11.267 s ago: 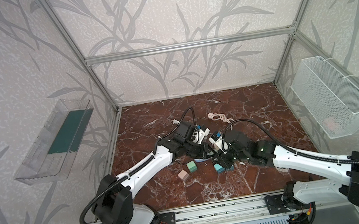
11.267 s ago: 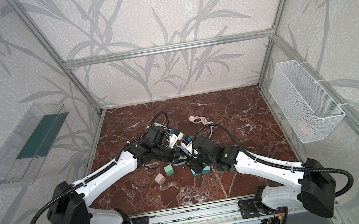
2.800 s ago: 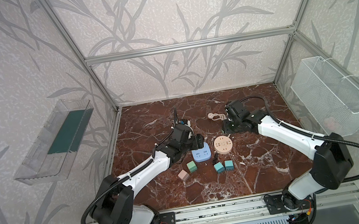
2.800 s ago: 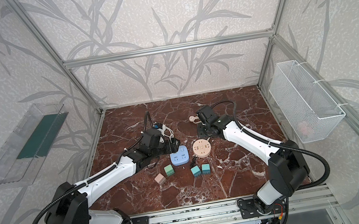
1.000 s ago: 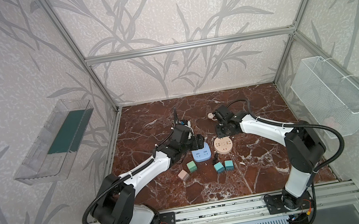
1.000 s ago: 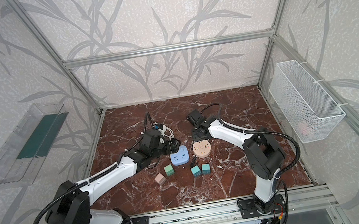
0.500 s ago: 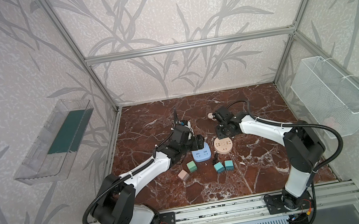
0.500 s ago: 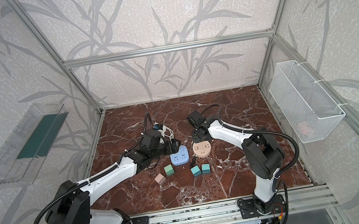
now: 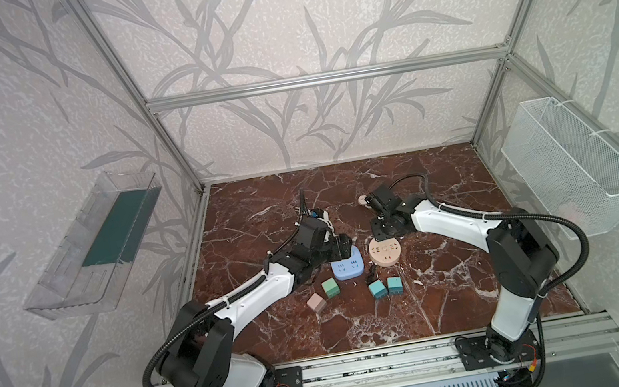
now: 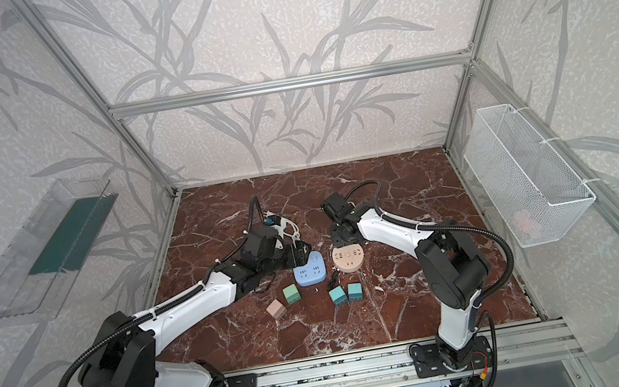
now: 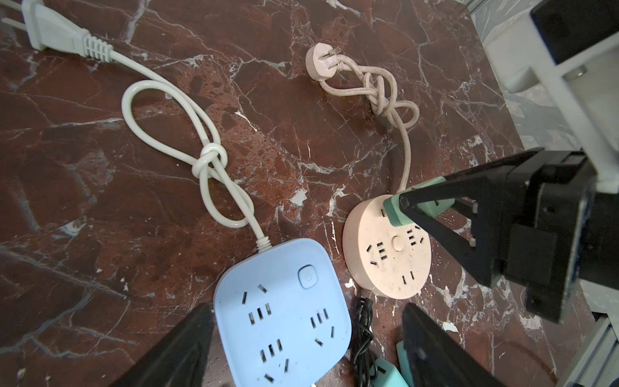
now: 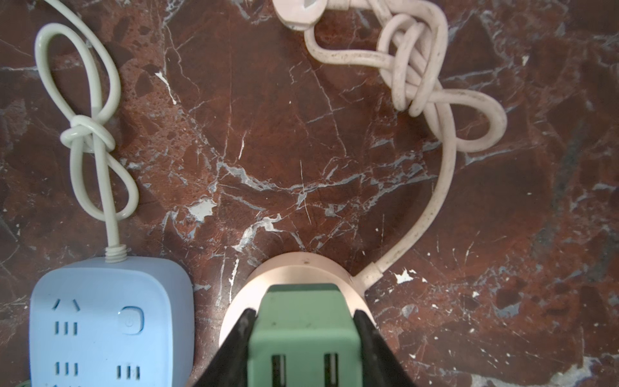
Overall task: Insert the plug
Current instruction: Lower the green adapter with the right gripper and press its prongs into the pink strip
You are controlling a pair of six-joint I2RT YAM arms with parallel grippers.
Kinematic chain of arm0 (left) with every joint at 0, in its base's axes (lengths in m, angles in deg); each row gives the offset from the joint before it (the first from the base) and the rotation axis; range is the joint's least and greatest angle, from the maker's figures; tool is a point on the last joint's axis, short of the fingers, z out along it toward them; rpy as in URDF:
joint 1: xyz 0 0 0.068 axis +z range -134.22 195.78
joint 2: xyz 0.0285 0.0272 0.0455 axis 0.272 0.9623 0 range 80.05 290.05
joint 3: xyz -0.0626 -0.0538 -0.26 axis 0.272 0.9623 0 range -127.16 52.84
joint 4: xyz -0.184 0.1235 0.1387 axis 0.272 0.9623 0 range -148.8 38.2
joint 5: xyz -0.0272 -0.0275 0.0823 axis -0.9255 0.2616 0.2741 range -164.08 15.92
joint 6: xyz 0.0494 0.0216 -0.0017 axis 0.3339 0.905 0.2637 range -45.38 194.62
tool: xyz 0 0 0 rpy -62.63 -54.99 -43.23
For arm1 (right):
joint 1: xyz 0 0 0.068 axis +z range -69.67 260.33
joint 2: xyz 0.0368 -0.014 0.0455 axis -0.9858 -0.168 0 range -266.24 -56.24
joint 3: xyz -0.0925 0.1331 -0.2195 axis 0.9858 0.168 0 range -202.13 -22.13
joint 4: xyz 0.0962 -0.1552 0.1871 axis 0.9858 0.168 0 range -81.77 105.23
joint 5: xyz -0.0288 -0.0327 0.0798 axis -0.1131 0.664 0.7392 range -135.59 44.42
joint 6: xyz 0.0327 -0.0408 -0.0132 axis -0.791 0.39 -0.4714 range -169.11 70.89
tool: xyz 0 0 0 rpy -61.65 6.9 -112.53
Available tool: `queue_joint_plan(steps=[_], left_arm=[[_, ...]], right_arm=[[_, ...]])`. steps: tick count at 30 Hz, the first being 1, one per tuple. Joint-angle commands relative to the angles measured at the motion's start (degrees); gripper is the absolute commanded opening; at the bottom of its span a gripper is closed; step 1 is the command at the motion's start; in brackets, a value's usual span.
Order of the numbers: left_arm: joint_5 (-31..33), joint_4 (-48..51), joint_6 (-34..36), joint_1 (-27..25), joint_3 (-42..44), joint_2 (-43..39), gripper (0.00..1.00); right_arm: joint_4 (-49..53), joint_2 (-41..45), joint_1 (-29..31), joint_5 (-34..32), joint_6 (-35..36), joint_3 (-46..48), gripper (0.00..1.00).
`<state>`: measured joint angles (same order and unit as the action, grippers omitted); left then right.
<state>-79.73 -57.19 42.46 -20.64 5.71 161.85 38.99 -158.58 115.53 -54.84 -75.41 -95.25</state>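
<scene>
Clamping the green plug (image 12: 303, 338) between its two black fingers (image 12: 234, 348), the right gripper (image 12: 304, 315) stands narrow. Its pads press on opposite sides of the plug body, and the plug face with two dark slots is turned towards the wrist camera. Directly beneath the held plug sits the round pink power strip (image 11: 388, 254). In the left wrist view the plug's lower corner meets the strip's top face close to the rim where the cord leaves, tilted rather than square. Whether its prongs sit in any slot cannot be told. Beyond the right fingertips the pink cord (image 12: 418, 77) runs off the strip, ties into a loose knot and ends in a round pink plug (image 11: 321, 63) lying on the red marble table (image 12: 301, 150).

The left gripper (image 11: 305, 308) is spread wide and holds nothing. Between its fingers lies the blue square power strip (image 11: 284, 318), just beside one finger but not pinched. A thin black cable (image 11: 363, 321) lies in the gap next to the other finger. Ahead of the left fingertips the blue strip's white cord (image 11: 207, 160) is knotted once and ends in a flat white two-prong plug (image 11: 50, 33).

In both top views the grippers face each other across the two strips, which lie just beside one another. Nearer the arm bases than either gripper, four small plugs lie loose on the marble: a pink cube plug (image 9: 315, 302), a loose green cube plug (image 9: 330, 287) just beside it, and a pair of teal plugs (image 9: 377, 289) side by side
</scene>
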Motion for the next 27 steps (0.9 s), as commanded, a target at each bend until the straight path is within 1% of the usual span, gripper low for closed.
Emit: queue_joint_plan(steps=[1,15,27], left_arm=[[0.70,-0.68,-0.73,-0.29,0.60,0.38,0.87],[0.38,-1.08,-0.80,-0.29,0.29,1.48,0.87],[-0.23,-1.36,-0.69,-0.25,-0.42,2.80,0.87]], right_arm=[[0.32,-1.18,0.32,-1.03,-0.58,0.76,0.00],[0.51,-3.62,2.05,-2.20,-2.26,1.27,0.00],[-0.78,-5.79,2.33,0.16,-4.81,4.60,0.00]])
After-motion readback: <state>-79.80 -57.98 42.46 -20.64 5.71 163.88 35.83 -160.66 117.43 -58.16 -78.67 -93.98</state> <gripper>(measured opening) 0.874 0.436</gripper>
